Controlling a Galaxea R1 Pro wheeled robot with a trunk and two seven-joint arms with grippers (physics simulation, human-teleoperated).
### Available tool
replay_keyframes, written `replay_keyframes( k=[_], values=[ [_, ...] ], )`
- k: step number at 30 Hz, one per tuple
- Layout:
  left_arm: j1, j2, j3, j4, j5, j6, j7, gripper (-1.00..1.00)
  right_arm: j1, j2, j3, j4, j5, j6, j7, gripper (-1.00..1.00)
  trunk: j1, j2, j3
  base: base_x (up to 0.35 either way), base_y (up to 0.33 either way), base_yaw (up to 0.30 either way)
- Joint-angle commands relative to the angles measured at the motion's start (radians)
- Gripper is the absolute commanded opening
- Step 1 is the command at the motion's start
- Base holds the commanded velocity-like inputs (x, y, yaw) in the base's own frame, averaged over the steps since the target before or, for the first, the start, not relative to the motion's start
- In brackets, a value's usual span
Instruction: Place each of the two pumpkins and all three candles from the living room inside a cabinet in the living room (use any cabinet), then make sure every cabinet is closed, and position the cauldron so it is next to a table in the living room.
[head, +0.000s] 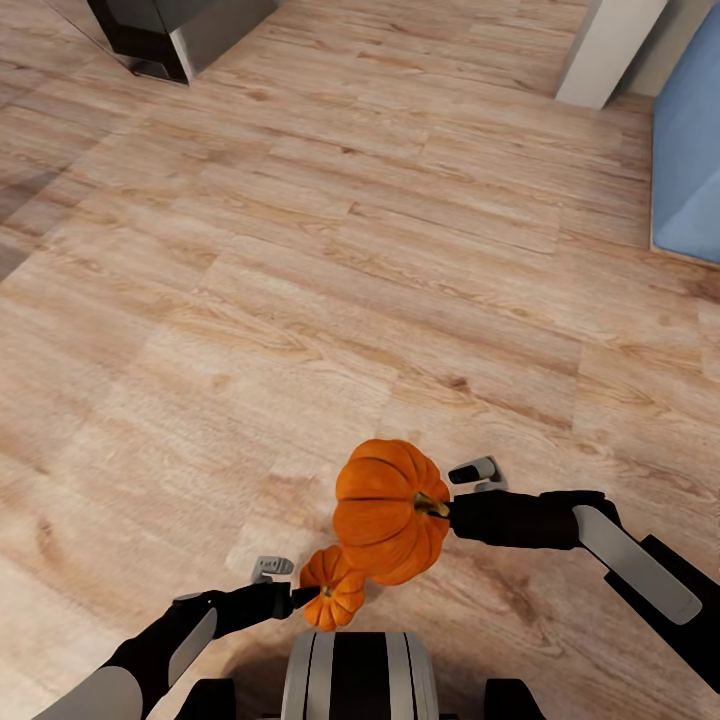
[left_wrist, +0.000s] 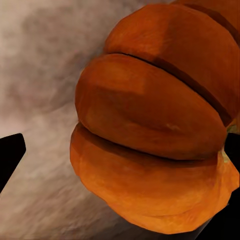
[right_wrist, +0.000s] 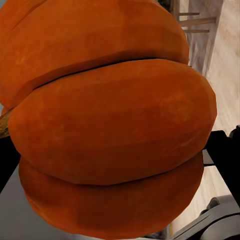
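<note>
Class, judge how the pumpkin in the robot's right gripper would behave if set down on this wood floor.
The pumpkin looks rounded and ribbed, so it would probably roll or rock. Its skin looks smooth, so possibly slippery. The right gripper seems to hold it near the stem, so it might swing or slip.

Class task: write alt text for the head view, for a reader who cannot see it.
Two robot arms each reach to an orange pumpkin over a pale wood floor: the right claw grips the larger-looking pumpkin, the left claw is open around the smaller-looking pumpkin. A blue furniture edge shows at right.
</note>
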Motion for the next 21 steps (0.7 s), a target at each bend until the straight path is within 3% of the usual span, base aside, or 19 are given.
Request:
replay_keyframes(
  k=[1,21],
  values=[
    [0.000,0.002,-0.004,-0.001,0.011,0.010,0.000,1.00,-0.001,-0.001,0.002,0.000,-0.007,0.005,-0.002,-1.00,0.000,0.000,-0.001,0.008,-0.040,0.000],
    [0.000,0.001,-0.004,-0.001,0.010,0.009,0.001,1.00,-0.001,0.000,0.002,0.000,-0.004,0.005,-0.003,-1.00,0.000,0.000,-0.001,0.001,-0.048,0.000]
  ],
)
